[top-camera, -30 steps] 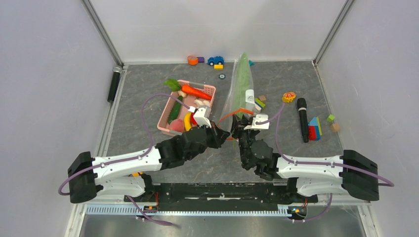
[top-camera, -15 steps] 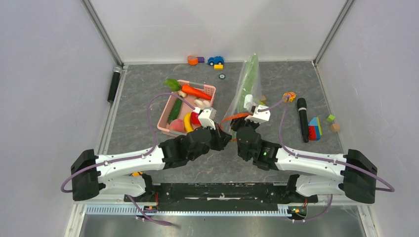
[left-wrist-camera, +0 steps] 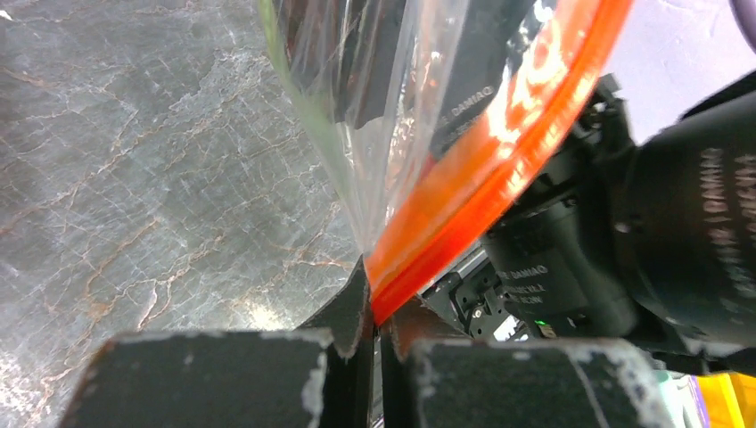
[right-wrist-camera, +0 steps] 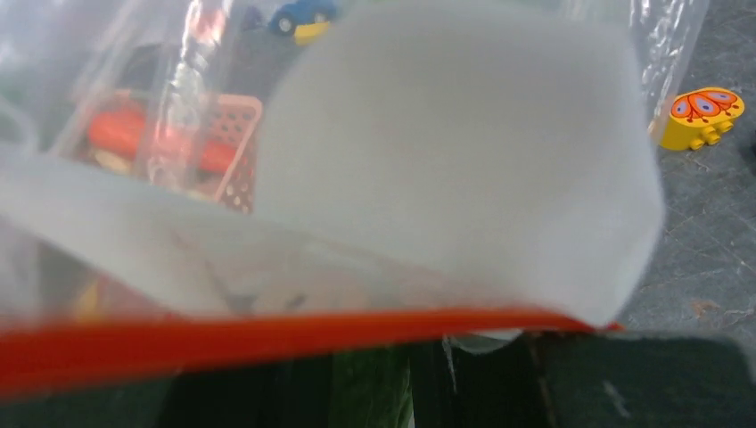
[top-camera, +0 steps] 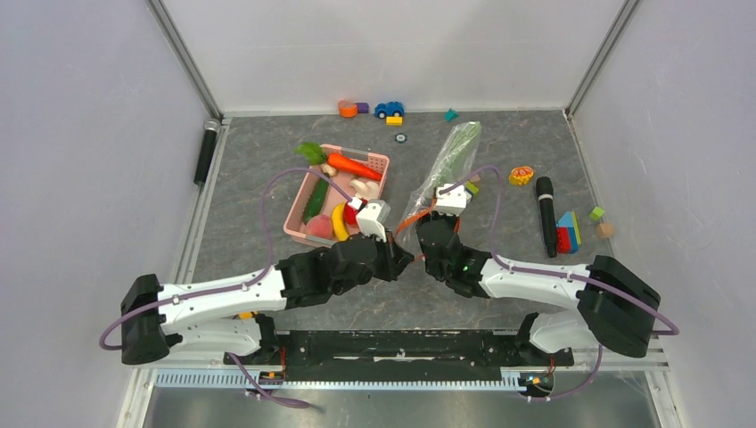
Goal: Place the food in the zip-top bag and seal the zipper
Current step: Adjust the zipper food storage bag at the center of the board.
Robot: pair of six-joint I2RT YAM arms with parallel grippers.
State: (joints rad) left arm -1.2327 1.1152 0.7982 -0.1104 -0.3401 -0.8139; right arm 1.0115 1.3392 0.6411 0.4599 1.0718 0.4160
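Two grippers meet at frame centre. Left gripper (left-wrist-camera: 374,334) is clamped on the zipper (left-wrist-camera: 499,169), a glossy orange strip. Right gripper (top-camera: 426,234): grip hidden, cannot tell. Bag (top-camera: 446,160), crinkly clear film, has tilted from upright toward upper right; mouth still unsealed. Food sits in basket (top-camera: 299,207), centre left.

arms: white/black links | cables: purple | wrist cameras: white

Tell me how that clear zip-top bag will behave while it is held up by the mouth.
The zip-top bag looks thin and crinkled, so it probably sags and sways. The orange zipper pinched in the left claw seems stiffer, yet bends.
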